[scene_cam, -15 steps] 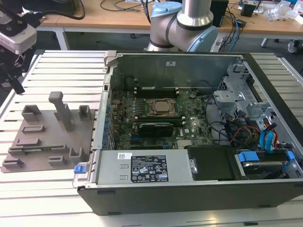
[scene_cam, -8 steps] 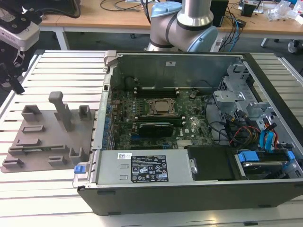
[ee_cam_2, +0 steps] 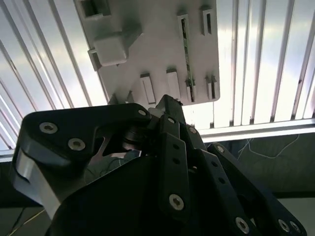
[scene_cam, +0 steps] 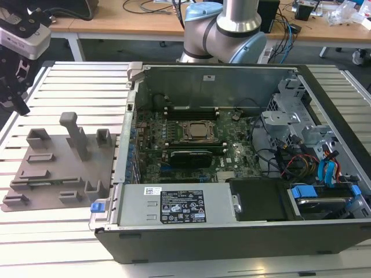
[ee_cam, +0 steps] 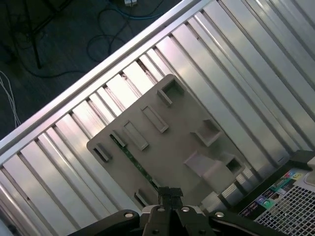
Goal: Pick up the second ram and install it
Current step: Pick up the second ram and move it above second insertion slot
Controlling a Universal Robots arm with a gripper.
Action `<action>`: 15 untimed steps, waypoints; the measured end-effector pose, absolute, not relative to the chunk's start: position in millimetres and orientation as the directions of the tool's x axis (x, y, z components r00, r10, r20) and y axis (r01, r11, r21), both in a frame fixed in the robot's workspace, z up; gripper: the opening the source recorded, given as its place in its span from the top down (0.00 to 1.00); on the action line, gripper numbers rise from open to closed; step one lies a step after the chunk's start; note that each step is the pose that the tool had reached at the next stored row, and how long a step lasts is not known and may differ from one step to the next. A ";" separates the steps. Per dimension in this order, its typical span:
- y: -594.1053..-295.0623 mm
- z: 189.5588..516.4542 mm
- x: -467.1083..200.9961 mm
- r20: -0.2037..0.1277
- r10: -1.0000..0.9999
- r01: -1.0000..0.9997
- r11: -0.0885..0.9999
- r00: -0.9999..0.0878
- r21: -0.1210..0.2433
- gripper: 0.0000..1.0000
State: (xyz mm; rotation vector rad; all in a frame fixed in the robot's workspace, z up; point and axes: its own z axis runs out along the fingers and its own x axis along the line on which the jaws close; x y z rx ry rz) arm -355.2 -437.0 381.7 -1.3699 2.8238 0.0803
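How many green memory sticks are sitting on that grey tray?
1. The second ram stands on edge in a long slot of the grey tray; another could be hidden inside a slot.

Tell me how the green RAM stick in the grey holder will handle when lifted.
Likely stiff and light: the second ram is a thin, flat board. Probably apt to tip once freed, since it stands on edge in the grey holder.

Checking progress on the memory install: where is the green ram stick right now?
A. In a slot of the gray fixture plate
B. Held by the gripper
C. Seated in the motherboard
A: in the first wrist view the second ram lies in the gray fixture plate, with the gripper above it.
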 end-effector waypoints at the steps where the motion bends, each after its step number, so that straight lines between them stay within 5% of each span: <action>1: -437.0 381.7 -355.2 -0.024 -0.789 -0.789 0.612 -0.614 0.045 0.89; 15: -437.0 381.5 -355.2 -0.019 -0.920 -0.920 0.390 -0.391 0.042 0.89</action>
